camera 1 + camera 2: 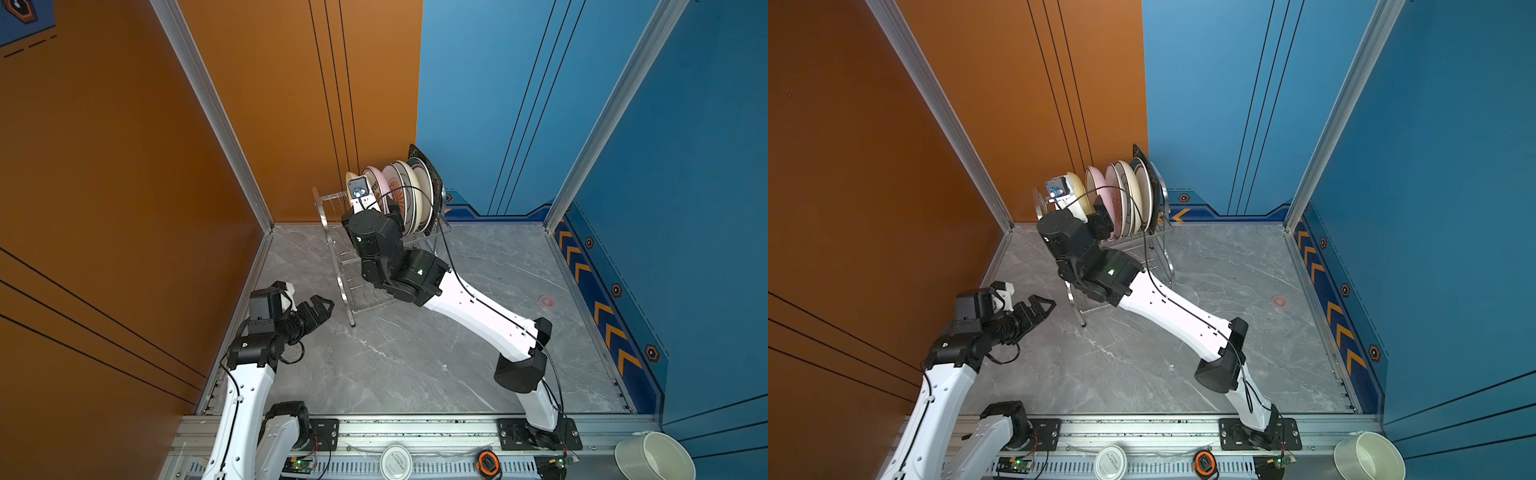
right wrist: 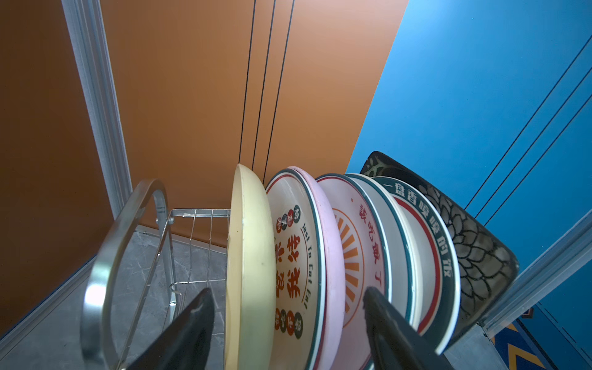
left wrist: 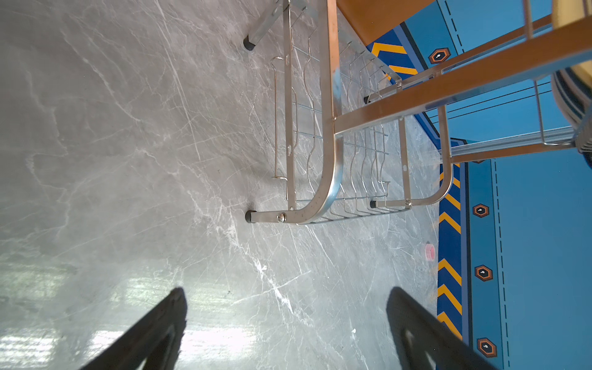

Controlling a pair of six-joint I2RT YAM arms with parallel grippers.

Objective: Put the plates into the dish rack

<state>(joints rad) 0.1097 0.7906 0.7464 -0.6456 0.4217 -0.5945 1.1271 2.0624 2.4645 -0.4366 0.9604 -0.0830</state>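
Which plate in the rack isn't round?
The black floral plate at the row's end by the blue wall: it is square; the others in the dish rack are round.

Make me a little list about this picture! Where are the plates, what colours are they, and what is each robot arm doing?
plates: eight, on edge in a row
where: upper tier of the dish rack
row ends: yellow plate; black square plate
right gripper: at the yellow end, jaws open on either side of a few plates
left gripper: open, empty, over the table
left to load: no plates on the table
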